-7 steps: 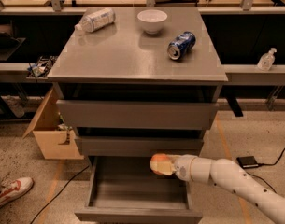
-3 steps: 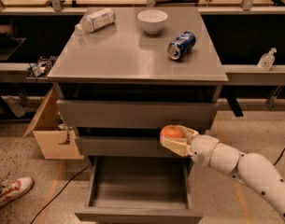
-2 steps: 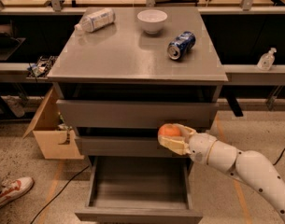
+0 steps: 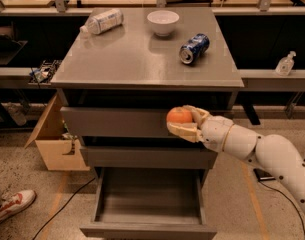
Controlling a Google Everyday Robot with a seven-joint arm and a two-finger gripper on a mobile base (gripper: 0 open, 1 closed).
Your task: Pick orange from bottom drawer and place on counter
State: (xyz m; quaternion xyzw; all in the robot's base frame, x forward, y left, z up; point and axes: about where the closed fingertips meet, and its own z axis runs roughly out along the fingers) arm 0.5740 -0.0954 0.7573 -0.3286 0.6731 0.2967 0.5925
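The orange (image 4: 179, 115) is a small round fruit held in my gripper (image 4: 183, 120), which is shut on it. The gripper hangs in the air in front of the top drawer front, below the counter's front edge and well above the bottom drawer (image 4: 149, 196). That drawer is pulled out, and its grey interior shows nothing in it. The counter (image 4: 137, 54) is the flat grey top of the cabinet. My white arm (image 4: 257, 151) reaches in from the lower right.
On the counter lie a plastic bottle (image 4: 103, 21) at the back left, a white bowl (image 4: 163, 22) at the back middle and a blue can (image 4: 194, 48) on its side at the right. A cardboard box (image 4: 54, 139) stands left of the cabinet. A shoe (image 4: 12, 205) shows at the lower left.
My gripper has risen with the orange from just above the open bottom drawer to the level of the top drawer front. The items on the counter have not moved.
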